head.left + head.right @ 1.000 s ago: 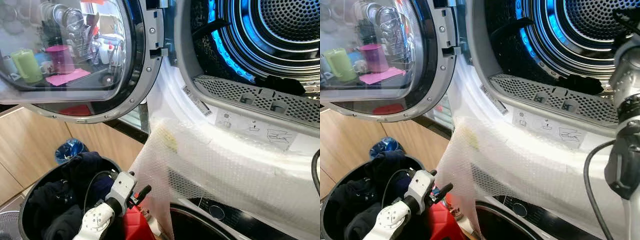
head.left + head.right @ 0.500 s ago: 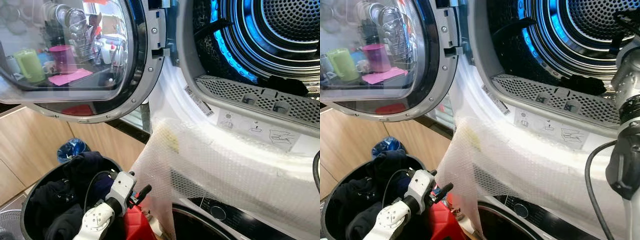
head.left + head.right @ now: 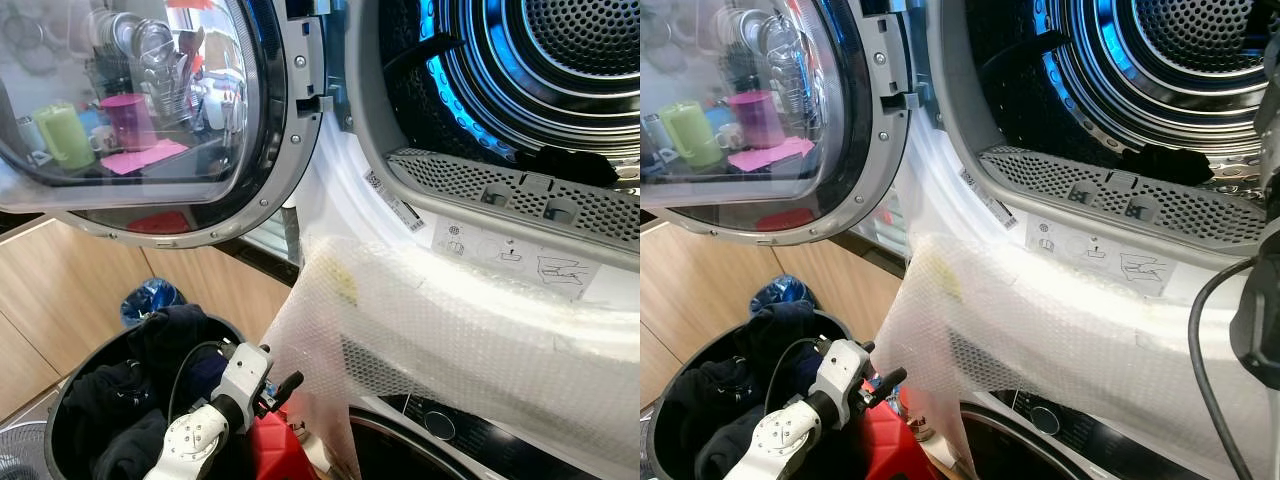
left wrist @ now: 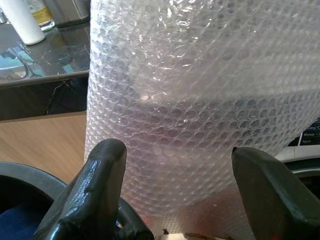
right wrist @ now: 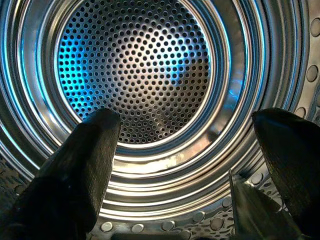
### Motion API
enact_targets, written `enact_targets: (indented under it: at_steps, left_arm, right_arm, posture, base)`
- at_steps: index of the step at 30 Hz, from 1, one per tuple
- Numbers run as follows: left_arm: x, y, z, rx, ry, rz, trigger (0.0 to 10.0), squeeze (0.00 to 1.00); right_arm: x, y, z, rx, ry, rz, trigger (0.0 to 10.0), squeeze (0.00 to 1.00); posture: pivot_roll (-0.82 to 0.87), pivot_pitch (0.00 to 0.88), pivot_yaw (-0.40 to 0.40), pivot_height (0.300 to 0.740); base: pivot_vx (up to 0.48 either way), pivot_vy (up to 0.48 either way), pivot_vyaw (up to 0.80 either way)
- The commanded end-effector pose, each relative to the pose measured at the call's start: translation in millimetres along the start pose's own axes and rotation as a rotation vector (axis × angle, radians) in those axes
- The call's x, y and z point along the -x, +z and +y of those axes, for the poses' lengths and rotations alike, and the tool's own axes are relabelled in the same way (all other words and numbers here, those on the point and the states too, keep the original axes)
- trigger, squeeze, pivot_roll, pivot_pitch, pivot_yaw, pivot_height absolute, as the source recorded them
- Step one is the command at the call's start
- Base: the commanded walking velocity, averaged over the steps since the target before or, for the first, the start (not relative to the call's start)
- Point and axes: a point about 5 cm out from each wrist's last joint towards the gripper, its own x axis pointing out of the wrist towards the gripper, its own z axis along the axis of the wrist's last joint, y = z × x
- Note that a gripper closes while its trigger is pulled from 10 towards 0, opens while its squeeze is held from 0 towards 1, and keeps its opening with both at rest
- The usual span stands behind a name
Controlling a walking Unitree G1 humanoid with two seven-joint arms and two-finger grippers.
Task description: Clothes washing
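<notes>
The right gripper (image 5: 185,170) is reaching into the steel drum (image 5: 135,75), fingers spread and empty, probably having delivered clothing; the left gripper (image 4: 175,190), also spread, is hovering near the laundry basket (image 3: 75,385) of dark clothes (image 3: 165,335), ready for more.

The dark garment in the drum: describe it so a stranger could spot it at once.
Start at the open machine's round steel drum, lit blue inside. Drop to the drum's front lip, just above the grey perforated filter strip. The dark garment lies there as a flat black bundle, the one soft, matte thing among shiny ribbed metal, and well apart from the dark clothes heaped in the black basket below.
</notes>
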Motion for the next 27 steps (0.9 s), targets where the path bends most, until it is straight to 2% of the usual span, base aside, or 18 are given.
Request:
enact_targets:
  at_steps: [1, 3, 7, 9, 12, 14, 15, 18, 20, 21, 22, 23, 24, 27]
  left_arm:
    - [5.7, -9.7, 1.1, 0.006, -0.008, 0.051, 10.0, 0.00]
    - [6.7, -11.3, 0.7, 0.002, -0.009, 0.056, 10.0, 0.00]
    - [3.2, -8.4, 0.4, 0.012, 0.002, 0.043, 10.0, 0.00]
    - [2.0, -7.4, -0.4, 0.021, 0.010, 0.036, 10.0, 0.00]
    - [2.3, -8.4, -2.4, 0.022, 0.001, 0.039, 10.0, 0.00]
    - [3.7, -12.3, -6.1, 0.023, -0.016, 0.051, 10.0, 0.00]
    - [3.0, -11.8, -6.8, 0.023, -0.020, 0.049, 10.0, 0.00]
    - [0.1, -9.4, -7.3, 0.024, -0.019, 0.036, 10.0, 0.00]
    - [0.3, -9.6, -7.6, 0.025, -0.018, 0.035, 10.0, 0.00]
    - [0.9, -10.0, -8.8, 0.025, -0.019, 0.033, 10.0, 0.00]
    - [0.9, -10.0, -8.8, 0.025, -0.019, 0.033, 10.0, 0.00]
    - [1.6, -10.6, -9.2, 0.030, -0.017, 0.031, 10.0, 0.00]
    - [1.9, -10.9, -9.4, 0.032, -0.016, 0.030, 10.0, 0.00]
    - [2.3, -11.6, -9.6, 0.033, -0.016, 0.029, 10.0, 0.00]
  right_arm:
    - [1.8, 0.4, 8.7, -0.078, 0.060, -0.028, 10.0, 0.00]
    - [2.8, -3.7, 11.1, -0.133, 0.074, -0.020, 10.0, 0.00]
    - [8.0, -2.1, 24.1, -0.226, 0.180, -0.041, 10.0, 0.00]
    - [13.4, 5.1, 31.1, -0.317, 0.242, -0.059, 10.0, 0.00]
    - [20.3, 11.2, 34.4, -0.331, 0.274, -0.091, 10.0, 0.00]
    - [39.0, 16.5, 38.6, -0.361, 0.303, -0.124, 10.0, 0.00]
    - [42.6, 16.6, 38.8, -0.365, 0.307, -0.129, 10.0, 0.00]
    - [69.6, 11.8, 36.4, -0.391, 0.360, -0.148, 10.0, 0.00]
    - [77.1, 9.6, 34.9, -0.411, 0.370, -0.154, 10.0, 0.00]
    - [91.9, 5.7, 37.4, -0.460, 0.428, -0.149, 10.0, 0.00]
    - [91.9, 5.7, 37.4, -0.460, 0.428, -0.149, 10.0, 0.00]
    - [113.8, 2.5, 44.3, -0.479, 0.533, -0.175, 10.0, 0.00]
    - [124.0, -0.5, 47.6, -0.494, 0.576, -0.179, 10.0, 0.00]
    - [148.0, -5.9, 54.0, -0.510, 0.664, -0.222, 10.0, 0.00]
  posture:
    - [0.00, 0.000, 0.104, 0.740]
    - [-0.01, 0.000, 0.104, 0.740]
    - [-0.02, 0.000, 0.097, 0.740]
    - [-0.02, 0.000, 0.096, 0.740]
    - [-0.03, 0.000, 0.098, 0.740]
    - [-0.04, 0.000, 0.102, 0.740]
    - [-0.04, 0.000, 0.102, 0.740]
    - [-0.04, 0.000, 0.088, 0.740]
    - [-0.04, 0.000, 0.085, 0.740]
    - [-0.03, 0.000, 0.076, 0.740]
    - [-0.03, 0.000, 0.076, 0.740]
    - [-0.04, 0.000, 0.073, 0.740]
    - [-0.03, 0.000, 0.067, 0.740]
    - [-0.04, 0.000, 0.067, 0.740]
  base:
    - [0.000, 0.000, 0.00]
    - [0.000, 0.000, 0.00]
    - [0.000, 0.000, 0.00]
    - [0.000, 0.000, 0.00]
    - [0.000, 0.000, 0.00]
    - [0.000, 0.000, 0.00]
    - [0.000, 0.000, 0.00]
    - [0.000, 0.000, 0.00]
    - [0.000, 0.000, 0.00]
    - [0.000, 0.000, 0.00]
    - [0.000, 0.000, 0.00]
    - [0.000, 0.000, 0.00]
    - [0.000, 0.000, 0.00]
    - [0.000, 0.000, 0.00]
